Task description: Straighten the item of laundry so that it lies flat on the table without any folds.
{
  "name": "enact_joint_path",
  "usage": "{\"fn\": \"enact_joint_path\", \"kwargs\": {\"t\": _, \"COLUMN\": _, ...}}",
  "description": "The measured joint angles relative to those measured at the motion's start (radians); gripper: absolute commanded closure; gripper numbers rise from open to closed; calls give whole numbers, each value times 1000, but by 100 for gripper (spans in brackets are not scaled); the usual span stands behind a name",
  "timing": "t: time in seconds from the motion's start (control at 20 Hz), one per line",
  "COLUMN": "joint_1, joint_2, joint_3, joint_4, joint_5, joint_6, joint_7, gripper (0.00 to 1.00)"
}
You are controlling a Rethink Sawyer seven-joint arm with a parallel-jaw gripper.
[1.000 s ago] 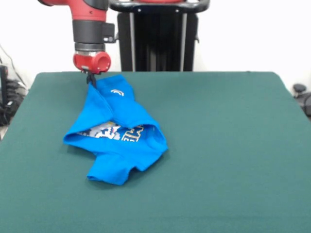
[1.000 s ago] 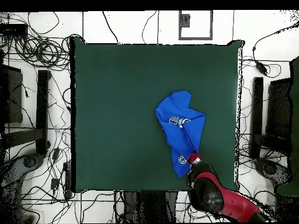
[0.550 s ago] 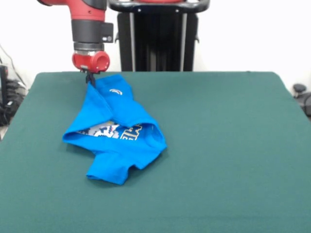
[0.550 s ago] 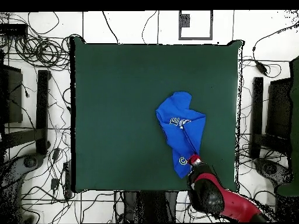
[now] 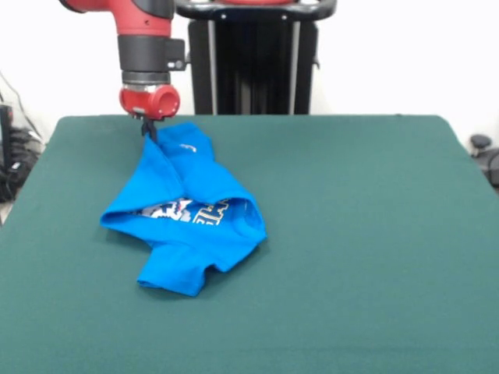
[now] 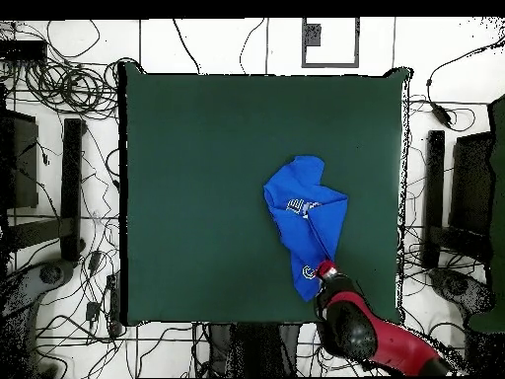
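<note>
The item of laundry (image 5: pixel 191 226) is a bright blue T-shirt, crumpled and folded over itself on the green table (image 5: pixel 359 234), with part of its white lettering showing in a fold. My gripper (image 5: pixel 147 127) is shut on the shirt's far edge near the table's far left, holding that edge slightly raised. In the overhead view the shirt (image 6: pixel 308 222) lies right of centre, and the gripper (image 6: pixel 324 268) pinches its end nearest the table's bottom edge.
Cables and black stands (image 6: pixel 69 188) surround the table (image 6: pixel 197 178) on the floor. The black pedestal (image 5: pixel 253 62) rises behind the table's far edge.
The gripper has shifted very slightly with the shirt's edge still in it; the shirt's heap has barely changed shape.
</note>
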Motion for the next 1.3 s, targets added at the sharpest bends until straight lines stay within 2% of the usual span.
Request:
{"fn": "enact_joint_path", "kwargs": {"t": 0.05, "joint_1": 1, "joint_2": -3, "joint_3": 4, "joint_4": -7, "joint_5": 0, "joint_6": 29, "joint_7": 0, "gripper": 100}}
{"fn": "enact_joint_path", "kwargs": {"t": 0.1, "joint_1": 0, "joint_2": -7, "joint_3": 10, "joint_4": -16, "joint_5": 0, "joint_6": 70, "joint_7": 0, "gripper": 0}}
{"fn": "enact_joint_path", "kwargs": {"t": 0.45, "joint_1": -3, "joint_2": -20, "joint_3": 28, "joint_4": -39, "joint_5": -1, "joint_6": 155, "joint_7": 0, "gripper": 0}}
{"fn": "enact_joint_path", "kwargs": {"t": 1.3, "joint_1": -36, "joint_2": -39, "joint_3": 80, "joint_4": -44, "joint_5": -1, "joint_6": 162, "joint_7": 0, "gripper": 0}}
